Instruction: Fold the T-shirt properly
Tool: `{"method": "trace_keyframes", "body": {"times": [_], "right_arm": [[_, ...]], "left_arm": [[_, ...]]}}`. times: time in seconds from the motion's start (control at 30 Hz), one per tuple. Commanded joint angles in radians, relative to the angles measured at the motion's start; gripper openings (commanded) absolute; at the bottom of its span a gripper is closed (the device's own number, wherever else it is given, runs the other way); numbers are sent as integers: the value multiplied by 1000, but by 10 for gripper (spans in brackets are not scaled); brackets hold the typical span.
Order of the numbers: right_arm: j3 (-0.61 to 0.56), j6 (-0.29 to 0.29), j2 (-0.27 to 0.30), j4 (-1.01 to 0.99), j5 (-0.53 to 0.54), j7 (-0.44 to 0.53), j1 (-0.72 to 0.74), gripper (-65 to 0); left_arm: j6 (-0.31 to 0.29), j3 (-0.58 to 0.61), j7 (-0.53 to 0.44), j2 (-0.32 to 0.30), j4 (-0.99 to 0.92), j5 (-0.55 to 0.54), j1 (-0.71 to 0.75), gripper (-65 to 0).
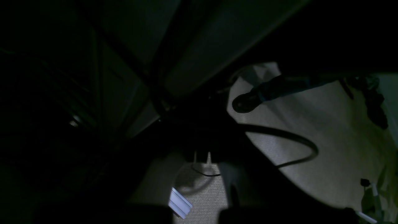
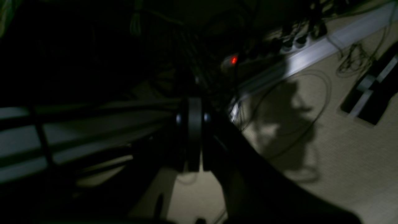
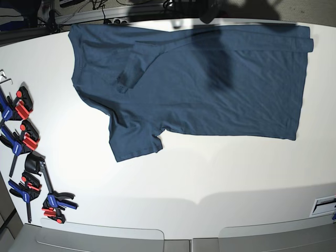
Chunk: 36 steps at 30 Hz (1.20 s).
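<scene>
A soft, faintly creased navy-blue cotton T-shirt lies flat across the far half of the smooth white desk; the near half is mostly bare. Neither hand shows, so I cannot tell whether they are open or shut.

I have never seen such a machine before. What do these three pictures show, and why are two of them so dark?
The machine is a robot with two arms, each carrying a small camera at its wrist.

The bright picture is the base view, looking down on a white table. On it lies a dark blue T-shirt, spread out with one sleeve partly folded over. At the table's left edge sit several blue and red clamps. Neither arm shows here.

The two dark pictures come from the wrist cameras. They seem to look below the table, toward the floor, where cables lie. The grippers cannot be made out in them, and nothing appears to be held.
</scene>
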Motion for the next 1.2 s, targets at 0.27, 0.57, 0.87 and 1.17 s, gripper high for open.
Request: {"method": "trace_keyframes", "body": {"times": [0.27, 0.57, 0.87, 1.17], "right_arm": [[3, -169, 95, -190, 9, 14, 95, -650], [3, -274, 268, -494, -426, 14, 337, -650], [3, -366, 319, -803, -957, 14, 721, -650], [3, -365, 319, -957, -1336, -64, 929, -650]], "left_arm": [[-38, 8, -136, 25, 13, -9, 8, -650], [-38, 8, -136, 25, 13, -9, 8, -650], [-38, 8, -136, 25, 13, -9, 8, -650], [-38, 8, -136, 25, 13, -9, 8, -650]]}}
